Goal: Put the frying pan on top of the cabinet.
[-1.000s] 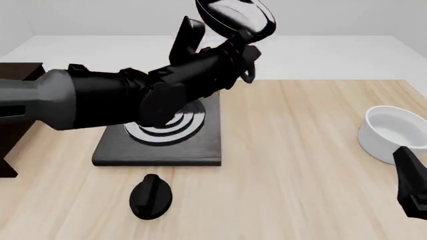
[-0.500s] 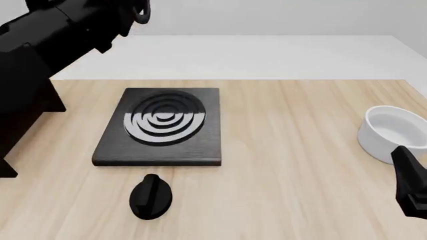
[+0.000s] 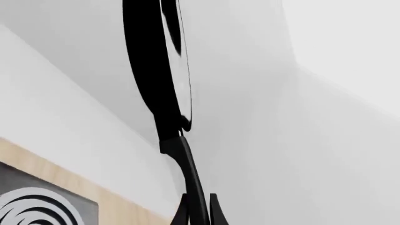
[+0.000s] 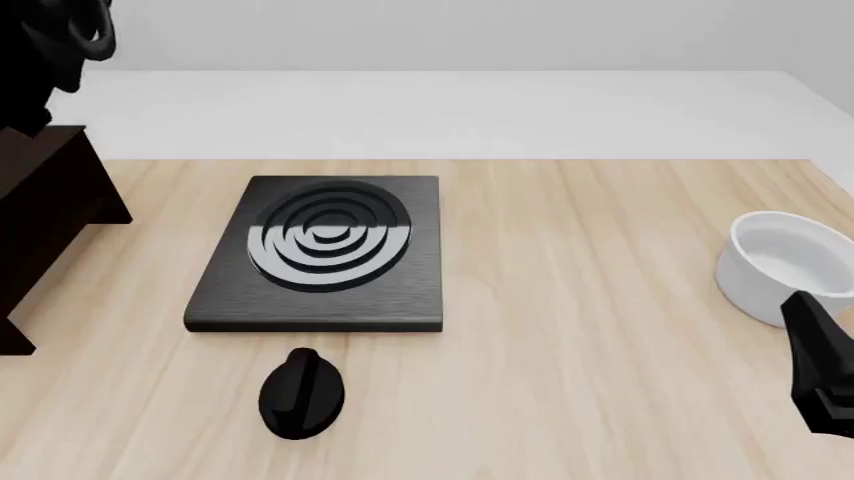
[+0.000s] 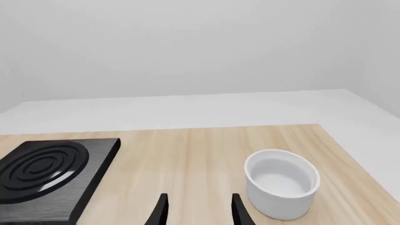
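The frying pan (image 3: pixel 153 70) shows edge-on in the left wrist view, glossy black and raised against the pale wall. Its thin handle (image 3: pixel 187 173) runs down between the fingers of my left gripper (image 3: pixel 198 213), which is shut on it. In the front view only the end of my left arm (image 4: pixel 47 50) shows, at the top left corner above the dark brown cabinet (image 4: pixel 40 210); the pan's bowl lies outside that view. My right gripper (image 5: pixel 198 211) is open with nothing in it, low at the table's right edge (image 4: pixel 821 370).
A square black stove plate (image 4: pixel 320 250) with rings lies left of the table's centre, and a black oval knob (image 4: pixel 303 393) sits in front of it. A white bowl (image 4: pixel 787 265) stands at the right, just beyond my right gripper.
My left arm has swung from above the stove plate to the far left over the cabinet, carrying the pan out of the front view. The right arm has not moved.
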### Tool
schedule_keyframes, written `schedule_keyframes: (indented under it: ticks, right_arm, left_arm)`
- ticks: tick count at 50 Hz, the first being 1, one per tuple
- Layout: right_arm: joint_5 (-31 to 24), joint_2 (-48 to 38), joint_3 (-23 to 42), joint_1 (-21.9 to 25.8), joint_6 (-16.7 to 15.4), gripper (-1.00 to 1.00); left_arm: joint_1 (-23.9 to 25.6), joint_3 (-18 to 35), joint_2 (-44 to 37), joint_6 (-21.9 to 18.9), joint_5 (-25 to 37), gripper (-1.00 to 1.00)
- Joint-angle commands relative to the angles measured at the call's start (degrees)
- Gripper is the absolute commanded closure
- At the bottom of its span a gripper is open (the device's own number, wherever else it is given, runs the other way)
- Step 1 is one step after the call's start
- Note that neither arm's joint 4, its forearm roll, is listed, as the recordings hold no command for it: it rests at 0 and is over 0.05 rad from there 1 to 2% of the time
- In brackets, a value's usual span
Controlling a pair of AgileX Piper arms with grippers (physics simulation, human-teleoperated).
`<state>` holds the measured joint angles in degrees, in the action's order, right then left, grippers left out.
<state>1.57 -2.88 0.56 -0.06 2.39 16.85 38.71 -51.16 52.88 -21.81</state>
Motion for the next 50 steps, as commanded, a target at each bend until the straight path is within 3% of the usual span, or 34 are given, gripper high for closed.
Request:
schedule_keyframes:
  ticks: [1,6,16,50]
  right_arm:
    - [-0.5,0.2,0.3,0.1,-0.2,-1.00]
    - [-0.1,-0.1,0.2,0.0,-0.2,-1.00]
    - [0.5,-1.1,0.6,0.1,-0.3,-1.00]
    - [0.7,-0.2,-0.5,0.2,-0.7,-1.00]
  left_arm:
    - [-8.4,-3.7,8.3,2.6,0.5,1.00]
    - [-13.8,-6.0,11.9,4.8,0.4,1.00]
    - [-19.6,-8.9,14.1,7.6,1.2,1.00]
    - [-21.9,-14.0,9.4,10.9,-0.8,1.00]
